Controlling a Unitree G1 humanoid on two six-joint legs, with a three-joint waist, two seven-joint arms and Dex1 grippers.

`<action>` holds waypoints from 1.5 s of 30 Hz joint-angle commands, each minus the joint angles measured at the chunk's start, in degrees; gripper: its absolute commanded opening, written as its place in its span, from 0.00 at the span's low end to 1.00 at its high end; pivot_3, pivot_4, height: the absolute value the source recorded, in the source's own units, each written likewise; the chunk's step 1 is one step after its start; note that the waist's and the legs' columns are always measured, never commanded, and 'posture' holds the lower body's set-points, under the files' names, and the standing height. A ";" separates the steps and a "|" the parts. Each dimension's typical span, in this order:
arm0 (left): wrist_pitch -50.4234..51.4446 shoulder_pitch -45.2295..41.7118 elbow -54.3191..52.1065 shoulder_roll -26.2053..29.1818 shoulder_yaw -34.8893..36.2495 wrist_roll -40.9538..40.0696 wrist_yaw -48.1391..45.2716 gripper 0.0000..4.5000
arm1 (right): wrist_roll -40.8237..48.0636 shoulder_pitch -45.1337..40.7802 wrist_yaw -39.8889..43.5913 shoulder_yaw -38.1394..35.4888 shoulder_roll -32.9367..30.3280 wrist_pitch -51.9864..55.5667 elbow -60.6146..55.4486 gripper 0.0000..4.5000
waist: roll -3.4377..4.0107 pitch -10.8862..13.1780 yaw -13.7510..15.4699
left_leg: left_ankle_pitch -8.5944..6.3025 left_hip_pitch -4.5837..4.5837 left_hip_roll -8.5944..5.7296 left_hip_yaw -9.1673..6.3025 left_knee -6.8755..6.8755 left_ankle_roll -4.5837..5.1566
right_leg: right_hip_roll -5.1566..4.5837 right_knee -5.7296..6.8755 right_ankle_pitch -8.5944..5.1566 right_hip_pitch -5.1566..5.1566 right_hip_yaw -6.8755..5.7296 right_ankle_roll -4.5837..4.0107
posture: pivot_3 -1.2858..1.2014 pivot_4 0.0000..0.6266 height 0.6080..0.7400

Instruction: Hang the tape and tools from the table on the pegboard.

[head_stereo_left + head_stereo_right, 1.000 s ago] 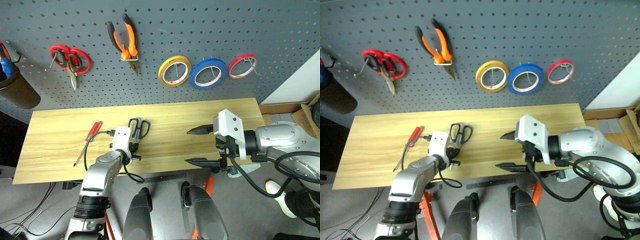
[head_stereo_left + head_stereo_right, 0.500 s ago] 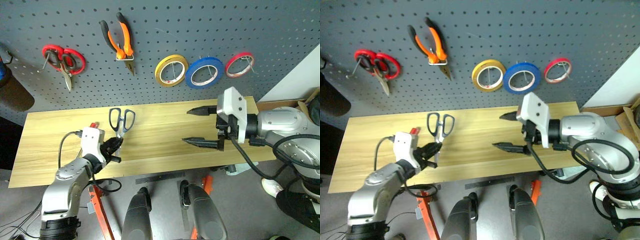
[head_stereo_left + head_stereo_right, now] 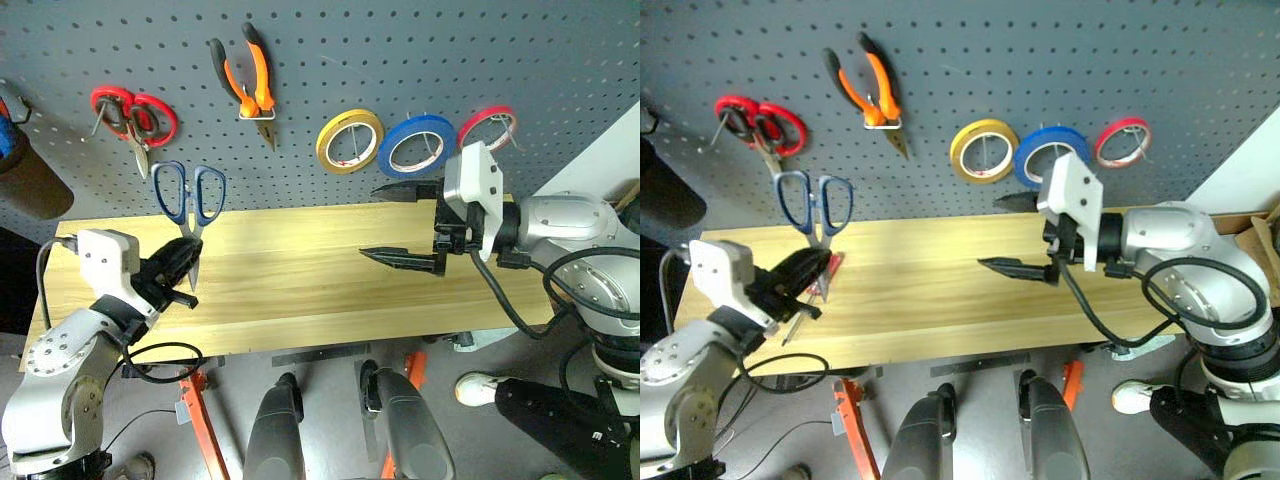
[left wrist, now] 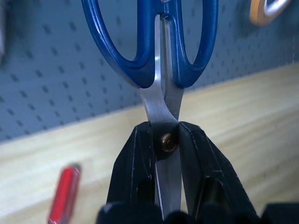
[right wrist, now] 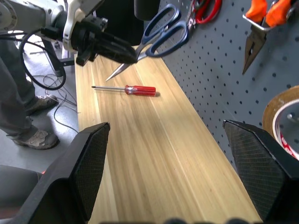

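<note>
A: Our left gripper point(image 4: 167, 149) is clamped on the scissors point(image 3: 188, 205) at the pivot, loops up against the pegboard point(image 3: 400, 50), above the table's point(image 3: 300, 290) left end.

B: Stiff, slick steel; we'd keep that pivot grip. Our right gripper point(image 3: 405, 222) gapes empty. The screwdriver point(image 5: 126, 89) lies near the left end.

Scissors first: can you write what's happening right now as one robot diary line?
left pincer: shut on blue scissors, handles up near pegboard | right pincer: open, holding nothing | red screwdriver: on table
</note>
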 commanded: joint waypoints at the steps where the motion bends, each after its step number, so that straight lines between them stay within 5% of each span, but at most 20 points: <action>1: -3.07 -0.19 -7.73 0.29 -0.20 0.57 2.19 0.10 | 0.29 -1.89 2.00 -2.14 0.89 -3.01 0.90 0.94 | 0.00 0.00 0.04 | 0.00 0.00 0.00 0.00 0.02 0.00 | 0.00 0.00 0.02 0.00 0.00 0.02 | 0.48 0.57 1.00; 15: -4.34 -2.50 -7.66 -2.55 5.37 -0.54 12.80 0.10 | -3.06 -3.54 4.29 -1.58 2.12 -6.76 5.55 0.94 | 0.00 0.00 1.09 | 0.01 0.00 -0.01 0.03 0.08 0.00 | 0.01 0.01 0.10 0.03 0.02 0.09 | 0.49 0.57 1.00; 43: -9.77 -12.00 13.78 0.82 -0.03 1.26 7.49 0.10 | -5.52 -2.27 3.01 -1.24 3.62 -5.96 3.46 0.94 | -0.02 -0.02 1.07 | 0.02 0.01 -0.01 0.02 0.29 -0.01 | 0.01 0.17 0.29 0.07 0.02 0.01 | 0.47 0.57 1.00; 45: -9.39 -11.41 14.04 0.36 0.11 0.95 7.44 0.26 | -5.48 -2.09 2.92 -1.21 3.57 -5.74 3.07 0.94 | -0.02 -0.02 1.03 | 0.02 0.01 -0.01 0.04 0.29 -0.01 | 0.00 0.17 0.35 0.07 0.03 -0.06 | 0.47 0.57 1.00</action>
